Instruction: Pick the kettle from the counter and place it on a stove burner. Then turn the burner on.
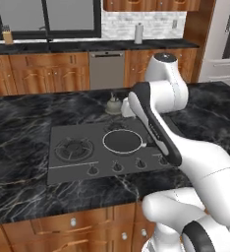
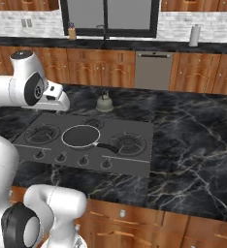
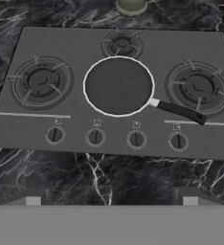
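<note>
The kettle (image 3: 131, 5) is being cut off by the hand view's top edge, sitting on the counter (image 3: 47, 172) just behind the cooktop (image 3: 32, 129), well beyond the gripper (image 3: 111, 201), whose fingertips are standing wide apart, holding nothing.

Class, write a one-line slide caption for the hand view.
Frying pan at the cooktop's centre, four knobs in front, kettle on the counter beyond.

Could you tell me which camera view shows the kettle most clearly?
The right base view: the kettle stands whole on the counter behind the cooktop. The left base view has the arm partly hiding it; the hand view cuts it at the top edge.
</note>
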Robot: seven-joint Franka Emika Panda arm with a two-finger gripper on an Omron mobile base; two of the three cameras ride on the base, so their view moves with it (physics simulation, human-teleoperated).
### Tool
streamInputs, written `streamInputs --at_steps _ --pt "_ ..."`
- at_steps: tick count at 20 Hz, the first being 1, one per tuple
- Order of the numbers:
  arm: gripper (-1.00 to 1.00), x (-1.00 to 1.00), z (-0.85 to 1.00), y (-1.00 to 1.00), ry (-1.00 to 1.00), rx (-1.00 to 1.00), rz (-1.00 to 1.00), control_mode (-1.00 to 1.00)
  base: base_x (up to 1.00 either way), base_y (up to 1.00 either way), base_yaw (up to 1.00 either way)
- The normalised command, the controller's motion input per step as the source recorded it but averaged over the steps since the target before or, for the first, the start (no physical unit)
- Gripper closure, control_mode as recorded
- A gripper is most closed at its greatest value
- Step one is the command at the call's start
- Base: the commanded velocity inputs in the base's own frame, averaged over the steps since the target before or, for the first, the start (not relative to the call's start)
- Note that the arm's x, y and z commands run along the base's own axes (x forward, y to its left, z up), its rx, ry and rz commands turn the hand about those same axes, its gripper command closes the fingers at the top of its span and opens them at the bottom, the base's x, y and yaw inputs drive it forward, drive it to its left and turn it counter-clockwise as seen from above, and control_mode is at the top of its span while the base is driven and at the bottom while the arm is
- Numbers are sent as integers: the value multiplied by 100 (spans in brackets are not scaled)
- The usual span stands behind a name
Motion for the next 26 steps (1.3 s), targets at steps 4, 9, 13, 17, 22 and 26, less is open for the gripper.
streamInputs --at_steps 4,9,13,17,22,26 --pt "-100 0 0 0 0 0 0 100 -48 52 0" --pt "-100 0 0 0 0 0 0 100 -12 96 0" --pt "-100 0 0 0 0 0 0 100 0 100 0" --pt "-100 0 0 0 0 0 0 100 0 100 1" --pt "-100 0 0 0 0 0 0 100 0 100 1" --pt "-100 0 0 0 0 0 0 100 0 100 0"
